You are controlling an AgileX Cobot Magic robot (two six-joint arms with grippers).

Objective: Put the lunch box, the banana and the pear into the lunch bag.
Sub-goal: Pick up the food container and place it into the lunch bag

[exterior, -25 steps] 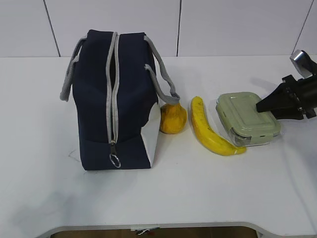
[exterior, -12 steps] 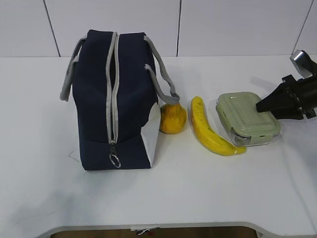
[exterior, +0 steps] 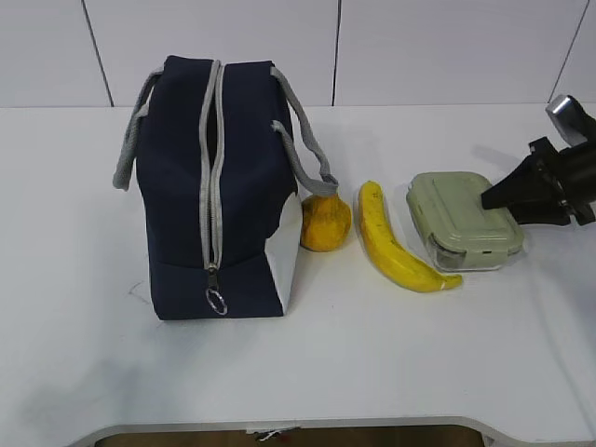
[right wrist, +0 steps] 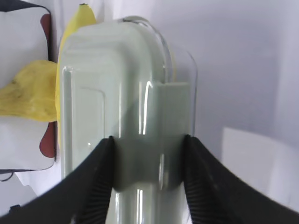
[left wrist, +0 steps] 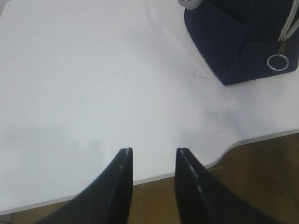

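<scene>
On the surface (exterior: 391,372) the lunch bag (exterior: 214,186) stands at the left, the pear (exterior: 326,222) touching its right side, the banana (exterior: 396,247) just right of the pear, and the lunch box (exterior: 464,222) rightmost, beside the banana.

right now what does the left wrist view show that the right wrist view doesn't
Only the left wrist view: the left end effector open over bare white table, and the navy-blue fabric lunch bag's metal ring zipper pull. Only the right wrist view: the right end effector straddling the sage-green lidded clear lunch box, the long yellow banana, and the squat yellow pear. Shared: the bag and tabletop.
</scene>
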